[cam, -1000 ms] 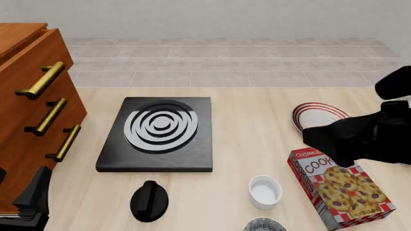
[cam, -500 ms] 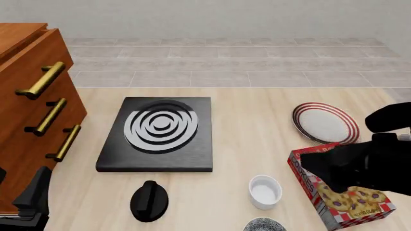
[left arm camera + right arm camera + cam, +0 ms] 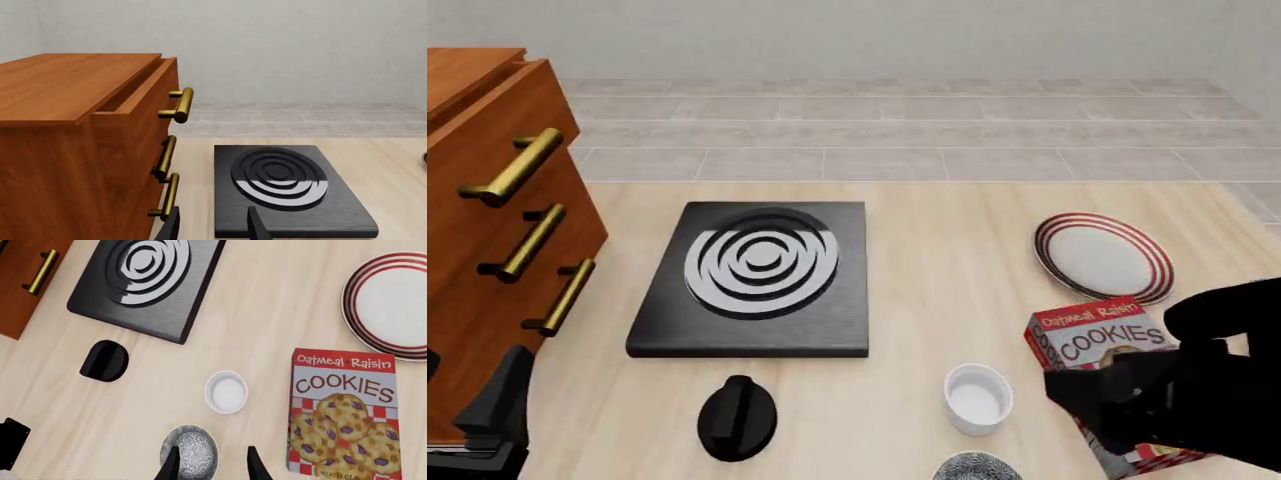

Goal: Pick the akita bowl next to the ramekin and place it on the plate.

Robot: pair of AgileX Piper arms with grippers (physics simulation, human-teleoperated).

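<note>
Since the earlier frames the right arm has drawn back from beside the plate [image 3: 1102,256] toward the near edge of the tabletop [image 3: 948,230] — the plate, once partly covered, now shows whole, and the arm's dark bulk overlaps the near end of the cookie box [image 3: 1094,345].

Right hand [image 3: 211,462]: fingers apart, nothing between them, hanging above the akita bowl [image 3: 190,451]. One fingertip shows over the bowl's edge, the other just beside it on the cookie-box side; not lined up around the rim. Judgement: this is the approach stage, wrist pointed down so the fingers can straddle the rim.

Akita bowl: on the tabletop just beside the ramekin [image 3: 226,392], on the ramekin's near side, cut off by the picture edge in the front view [image 3: 977,467]. Not yet lifted.

Outward from the ramekin: cookie box lies flat between it and the plate — likely the carry must clear it. Black knob-like object [image 3: 104,360] and black burner slab [image 3: 148,282] lie on the ramekin's other side.

Left hand [image 3: 212,227]: fingers apart, empty, parked by the wooden drawer cabinet [image 3: 80,145], well apart from the ramekin — idle, out of the way.
</note>
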